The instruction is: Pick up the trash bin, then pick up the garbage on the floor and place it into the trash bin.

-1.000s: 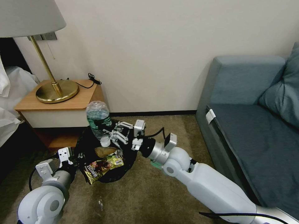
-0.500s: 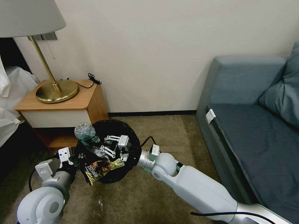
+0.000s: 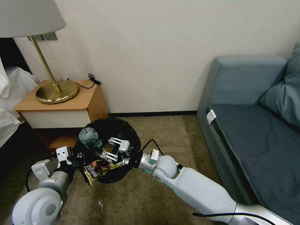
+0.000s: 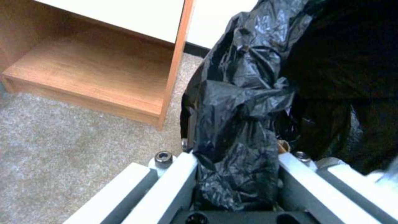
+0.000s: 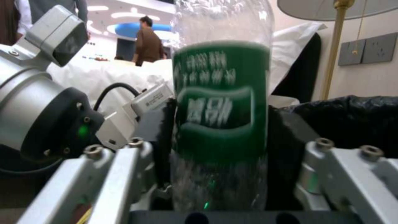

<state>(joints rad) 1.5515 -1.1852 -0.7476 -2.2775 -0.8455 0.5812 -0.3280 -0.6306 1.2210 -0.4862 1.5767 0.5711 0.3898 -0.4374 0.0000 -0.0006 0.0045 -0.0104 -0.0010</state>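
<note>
The trash bin (image 3: 125, 131), lined with a crinkly black bag, hangs above the carpet. My left gripper (image 3: 74, 155) is shut on its near rim, and the bag (image 4: 240, 93) is pinched between the left gripper's (image 4: 236, 186) fingers. A clear bottle with a green label (image 3: 89, 137) stands cap-down in the bin mouth. My right gripper (image 3: 111, 147) is over the bin around it, opening. In the right wrist view the bottle (image 5: 222, 102) stands between the fingers with the pads against both sides. A gold-and-dark snack wrapper (image 3: 97, 170) sticks out over the bin's front rim.
A wooden nightstand (image 3: 62, 103) with a brass lamp (image 3: 56, 90) stands just left of the bin. A blue-grey sofa (image 3: 250, 125) fills the right side. A tiny scrap (image 3: 100, 204) lies on the open carpet in front. White bedding (image 3: 12, 84) is at far left.
The right arm came down and carried the bottle from above the bin into its mouth. Its fingers are now opening but still against the bottle. The left gripper keeps its hold on the rim.
</note>
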